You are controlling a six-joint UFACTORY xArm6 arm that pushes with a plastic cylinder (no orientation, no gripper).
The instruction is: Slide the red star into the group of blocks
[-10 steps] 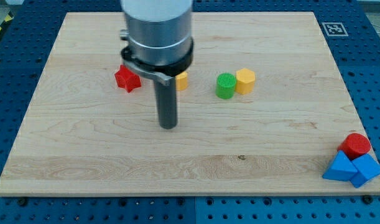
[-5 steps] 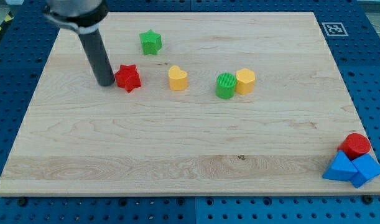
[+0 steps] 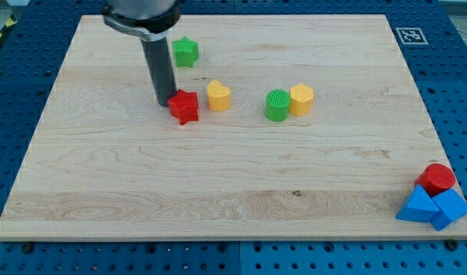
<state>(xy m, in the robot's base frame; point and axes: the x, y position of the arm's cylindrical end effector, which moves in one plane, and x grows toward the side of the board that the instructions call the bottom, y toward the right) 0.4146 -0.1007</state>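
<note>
While my tip (image 3: 164, 102) rests on the wooden board (image 3: 233, 198), it sits against the upper-left edge of the red star (image 3: 184, 106), touching it or very nearly so. I carry no fingers at all, only a plain rod, so nothing is being gripped. That star lies in the board's upper-left part, just to the view's left of the yellow heart-shaped block (image 3: 218, 96), with a narrow gap between them. Further to the view's right stand the green cylinder (image 3: 277, 105) and the yellow hexagonal block (image 3: 301, 100), touching one another. Behind my rod, towards the view's top, sits the green star (image 3: 186, 52). Well apart, at the bottom-right corner, the red cylinder (image 3: 436, 178) huddles with two blue blocks (image 3: 432, 208) at the board's edge.
</note>
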